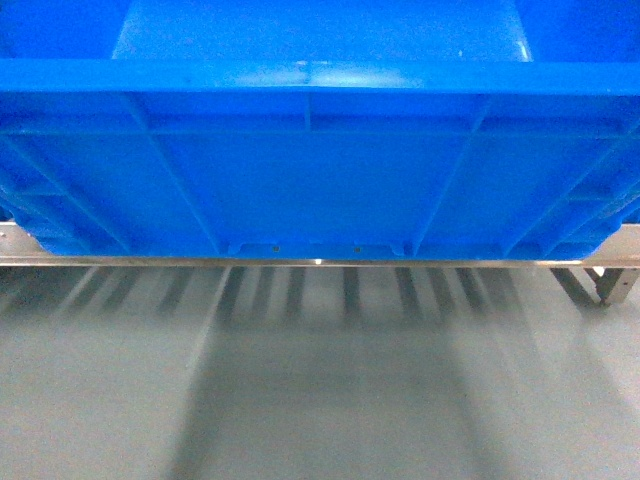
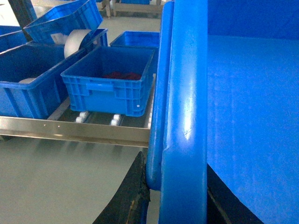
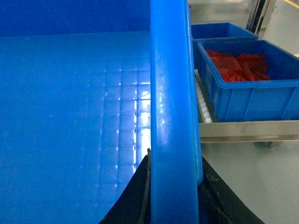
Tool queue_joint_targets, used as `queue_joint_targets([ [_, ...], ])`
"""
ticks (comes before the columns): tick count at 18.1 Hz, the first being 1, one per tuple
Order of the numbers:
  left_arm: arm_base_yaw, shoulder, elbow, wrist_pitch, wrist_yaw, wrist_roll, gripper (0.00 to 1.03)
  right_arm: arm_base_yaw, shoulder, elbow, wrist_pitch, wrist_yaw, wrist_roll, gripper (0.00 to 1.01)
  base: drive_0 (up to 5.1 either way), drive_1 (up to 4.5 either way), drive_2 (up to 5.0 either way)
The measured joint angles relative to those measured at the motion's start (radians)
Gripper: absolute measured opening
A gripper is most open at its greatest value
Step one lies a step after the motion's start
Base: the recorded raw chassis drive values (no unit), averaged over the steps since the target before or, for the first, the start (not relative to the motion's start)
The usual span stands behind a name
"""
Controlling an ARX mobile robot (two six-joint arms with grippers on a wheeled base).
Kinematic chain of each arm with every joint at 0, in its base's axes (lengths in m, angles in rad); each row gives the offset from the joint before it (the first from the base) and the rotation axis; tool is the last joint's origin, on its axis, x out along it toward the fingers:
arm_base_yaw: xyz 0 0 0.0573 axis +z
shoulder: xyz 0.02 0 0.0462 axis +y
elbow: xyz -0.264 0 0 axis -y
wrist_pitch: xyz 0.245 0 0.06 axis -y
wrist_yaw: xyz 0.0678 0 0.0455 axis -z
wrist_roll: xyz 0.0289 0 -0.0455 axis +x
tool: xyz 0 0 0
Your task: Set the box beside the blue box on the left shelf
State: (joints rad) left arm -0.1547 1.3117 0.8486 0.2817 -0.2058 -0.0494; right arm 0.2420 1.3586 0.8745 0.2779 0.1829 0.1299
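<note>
The box (image 1: 320, 180), a big bright blue ribbed crate, fills the upper half of the head view, its base level with the left shelf's silver front rail (image 1: 300, 262). Neither gripper shows in the head view. In the left wrist view my left gripper (image 2: 177, 189) is shut on the box's left rim (image 2: 184, 116), one black finger (image 2: 135, 191) outside the wall. My right gripper (image 3: 175, 186) is shut on the right rim (image 3: 173, 93) in the same way. A smaller blue box (image 2: 110, 77) with red contents stands on the white rollers (image 2: 81, 116), a short gap left of the held box.
Another blue box (image 3: 252, 79) of red parts sits on the rollers (image 3: 203, 102) just right of the held box. Several more blue bins (image 2: 28, 70) and a white roll (image 2: 77, 39) stand further left. Grey floor (image 1: 320, 380) lies below the rail.
</note>
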Motion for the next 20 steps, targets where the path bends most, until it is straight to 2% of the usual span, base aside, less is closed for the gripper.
queue_joint_targets([
  [20,0.0,0.0,-0.002,-0.001,0.0,0.0,0.18,0.0,0.0,-0.001,0.0,0.0,0.0,0.19,0.0,0.0,0.0],
])
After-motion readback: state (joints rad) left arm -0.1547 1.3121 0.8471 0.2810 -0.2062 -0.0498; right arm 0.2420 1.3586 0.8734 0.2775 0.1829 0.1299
